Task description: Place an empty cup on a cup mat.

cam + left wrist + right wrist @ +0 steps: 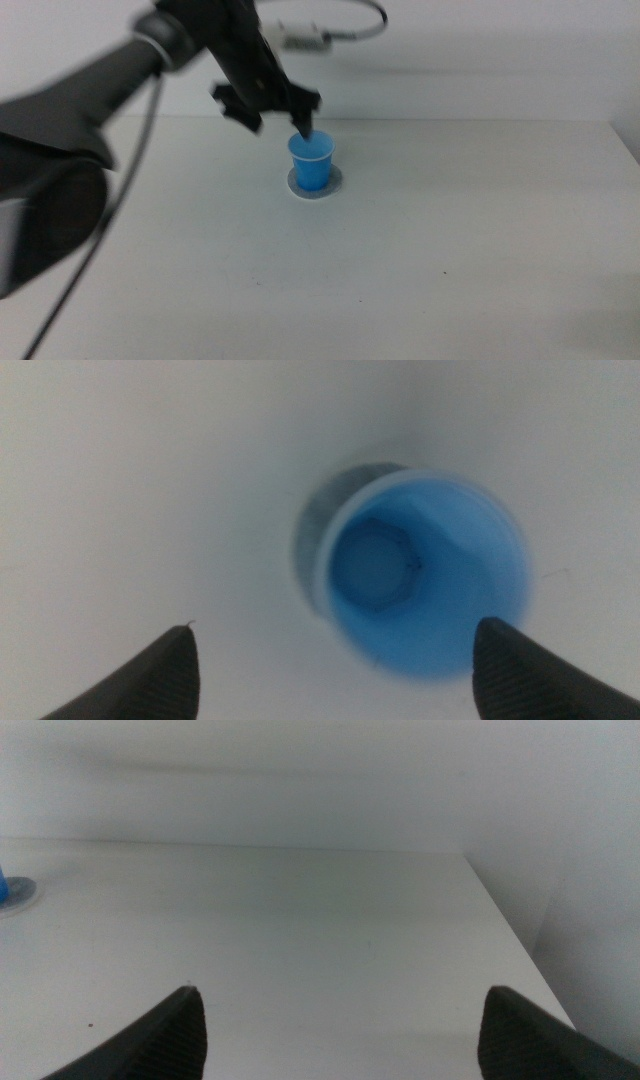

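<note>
One job basically done I'd say: cup [311, 160] sits upright on the mat [315, 183], left gripper [272, 110] just above it with jaws wide, right gripper [340, 1030] parked well away, also wide.

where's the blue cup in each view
Middle view: cup at centre, upright on the cup mat, the left end effector open just above it.
Left wrist view: cup seen from above, right of centre.
Right wrist view: only a blue sliver at the edge.
Shared landmark: the grey cup mat.
</note>
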`<state>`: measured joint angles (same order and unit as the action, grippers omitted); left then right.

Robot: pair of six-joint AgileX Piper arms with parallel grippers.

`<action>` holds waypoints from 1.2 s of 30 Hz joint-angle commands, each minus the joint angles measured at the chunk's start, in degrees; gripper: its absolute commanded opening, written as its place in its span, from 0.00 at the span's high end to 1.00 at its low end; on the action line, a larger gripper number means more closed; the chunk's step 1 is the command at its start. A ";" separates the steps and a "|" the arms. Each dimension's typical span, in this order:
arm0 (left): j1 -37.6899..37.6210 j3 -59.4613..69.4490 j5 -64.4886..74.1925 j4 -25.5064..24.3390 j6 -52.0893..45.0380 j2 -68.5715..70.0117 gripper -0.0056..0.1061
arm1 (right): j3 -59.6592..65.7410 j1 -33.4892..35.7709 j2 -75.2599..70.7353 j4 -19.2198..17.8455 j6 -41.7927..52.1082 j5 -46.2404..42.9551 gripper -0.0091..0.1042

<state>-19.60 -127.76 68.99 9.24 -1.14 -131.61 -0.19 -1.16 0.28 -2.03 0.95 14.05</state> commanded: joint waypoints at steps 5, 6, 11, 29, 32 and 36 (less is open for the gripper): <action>0.85 18.38 -7.40 -3.59 -0.53 18.77 0.11 | 0.19 0.12 -0.28 -0.16 0.23 -0.38 0.10; 0.85 24.66 -11.96 -3.59 -0.53 23.03 0.11 | 0.19 0.12 -0.28 -0.16 0.23 -0.38 0.10; 0.85 51.48 -25.77 -9.24 4.46 43.44 0.11 | 0.19 0.12 -0.28 -0.16 0.23 -0.38 0.10; 10.37 112.86 -68.56 -10.71 5.73 94.07 0.11 | 0.19 0.12 -0.28 -0.16 0.23 -0.38 0.10; 13.97 117.52 -67.58 -11.25 5.55 103.49 0.11 | 0.19 0.12 -0.28 -0.16 0.23 -0.38 0.10; 16.42 121.90 -65.81 -12.33 5.55 113.54 0.11 | 0.19 0.12 -0.28 -0.16 0.23 -0.38 0.10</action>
<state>-3.78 -7.23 2.72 -2.73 4.07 -20.96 -0.19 -1.16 0.28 -2.03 0.95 14.05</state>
